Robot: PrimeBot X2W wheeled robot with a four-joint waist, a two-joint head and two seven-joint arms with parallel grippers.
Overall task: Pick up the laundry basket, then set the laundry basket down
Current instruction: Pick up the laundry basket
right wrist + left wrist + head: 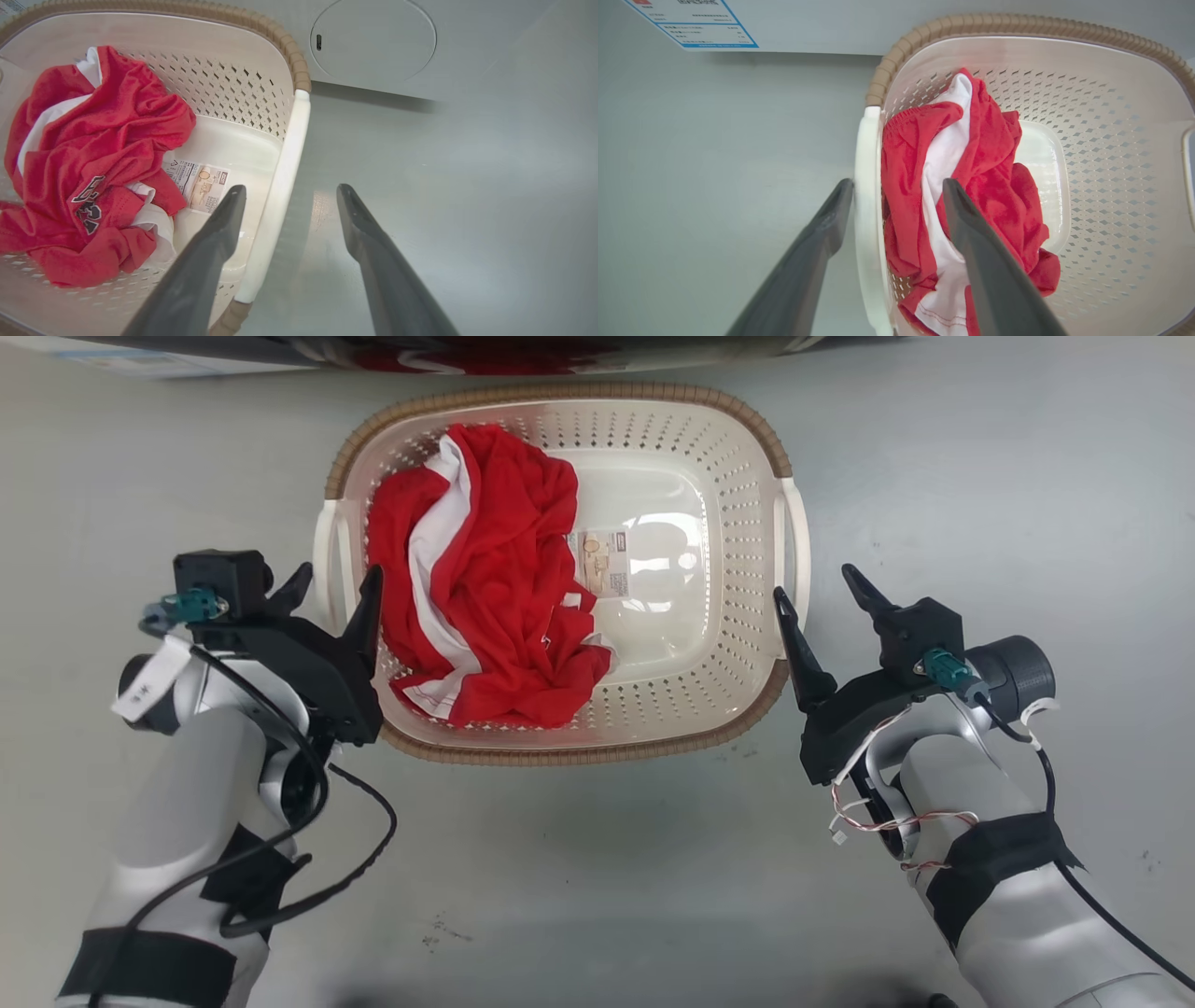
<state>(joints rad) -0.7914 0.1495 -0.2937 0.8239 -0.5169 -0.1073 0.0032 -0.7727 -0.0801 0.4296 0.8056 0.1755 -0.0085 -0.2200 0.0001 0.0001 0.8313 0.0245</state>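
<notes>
Head view shows you both arms low in the foreground, each gripper spread open astride one side of the laundry basket point(728, 504). Your left gripper point(338, 581) has one finger outside the left handle point(327, 560) and the other inside, over the red and white garment point(495, 569). The left wrist view confirms the straddle, with nothing clamped yet. Your right gripper point(814, 583) is likewise open, and the right wrist view shows the right handle point(280, 186) between its fingers. The basket sits flat on the grey floor point(980, 476), not yet lifted.

Watch the left side: closing there could trap cloth against the handle, giving a soft hold that slips. The garment is heaped toward the left, so unequal lifting would likely tilt the basket. The handles look smooth, so a shallow bite may slide. Beyond the far rim stands a pale front with a round panel point(373, 42); swinging forward risks bumping it.
</notes>
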